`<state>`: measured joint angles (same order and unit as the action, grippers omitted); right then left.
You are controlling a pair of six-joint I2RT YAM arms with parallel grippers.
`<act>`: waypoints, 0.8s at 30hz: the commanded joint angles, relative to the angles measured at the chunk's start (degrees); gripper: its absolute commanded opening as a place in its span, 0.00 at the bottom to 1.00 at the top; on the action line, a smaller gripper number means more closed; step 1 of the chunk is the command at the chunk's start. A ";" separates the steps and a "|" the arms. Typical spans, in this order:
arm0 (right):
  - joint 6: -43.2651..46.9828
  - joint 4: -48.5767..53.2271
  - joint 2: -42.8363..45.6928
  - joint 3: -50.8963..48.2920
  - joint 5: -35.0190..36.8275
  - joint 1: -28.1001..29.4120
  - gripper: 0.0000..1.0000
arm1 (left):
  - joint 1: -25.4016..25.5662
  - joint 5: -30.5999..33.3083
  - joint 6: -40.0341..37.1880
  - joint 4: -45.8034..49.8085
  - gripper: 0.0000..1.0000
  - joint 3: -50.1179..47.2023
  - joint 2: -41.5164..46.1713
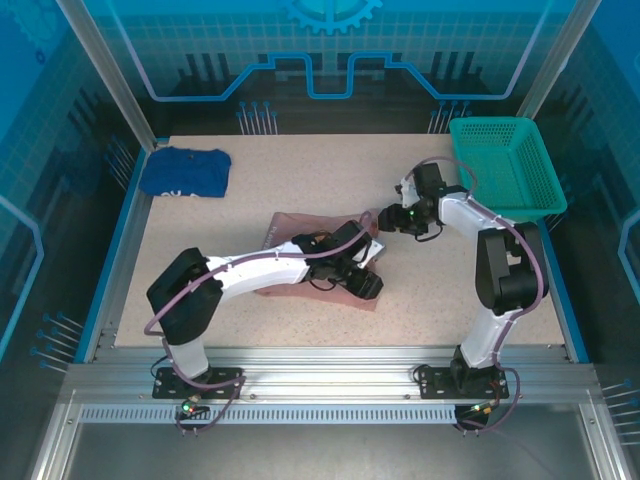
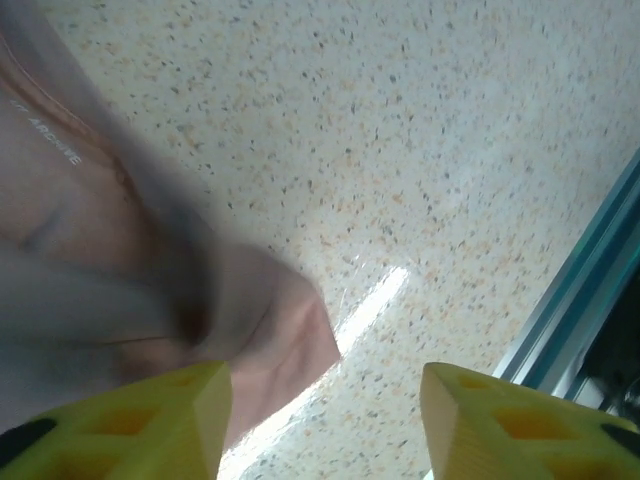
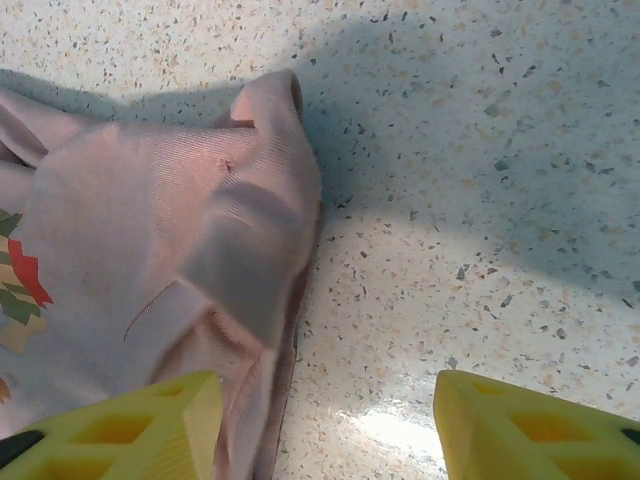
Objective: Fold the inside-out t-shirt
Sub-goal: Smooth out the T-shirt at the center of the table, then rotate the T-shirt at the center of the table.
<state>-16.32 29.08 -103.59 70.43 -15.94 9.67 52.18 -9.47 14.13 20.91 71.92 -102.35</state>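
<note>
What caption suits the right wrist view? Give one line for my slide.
Open right gripper above the bunched edge of the pink t-shirt on the speckled table.

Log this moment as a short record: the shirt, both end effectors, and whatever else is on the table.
t-shirt: pink, rumpled, lying mid-table
left end effector: open, over a corner of the shirt
right end effector: open, at the shirt's edge, bare table between its fingers
blue garment: folded, far-left corner
green basket: far-right corner
table: speckled, light
</note>
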 commanded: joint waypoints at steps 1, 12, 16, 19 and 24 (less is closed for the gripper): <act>-1.88 -0.25 2.07 -1.06 -3.26 -0.27 0.60 | -0.32 -2.01 -2.24 0.02 0.64 -0.31 3.83; -4.41 -3.00 -5.10 4.02 6.77 4.94 0.67 | -18.69 -3.20 11.01 -3.46 0.68 -15.11 15.71; -3.43 -1.36 -9.54 7.77 8.90 5.12 0.66 | -26.53 -2.70 13.88 -1.67 0.69 -17.71 16.18; -2.80 -1.26 -12.49 9.93 7.81 5.49 0.58 | -30.44 -1.51 14.23 -1.31 0.69 -18.96 15.72; -1.24 -0.16 -14.73 14.15 7.74 5.71 0.28 | -32.43 0.50 13.23 0.70 0.70 -19.42 12.14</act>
<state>-18.68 26.96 -117.30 81.14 -8.95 14.72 19.92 -10.11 27.00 19.18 53.39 -87.92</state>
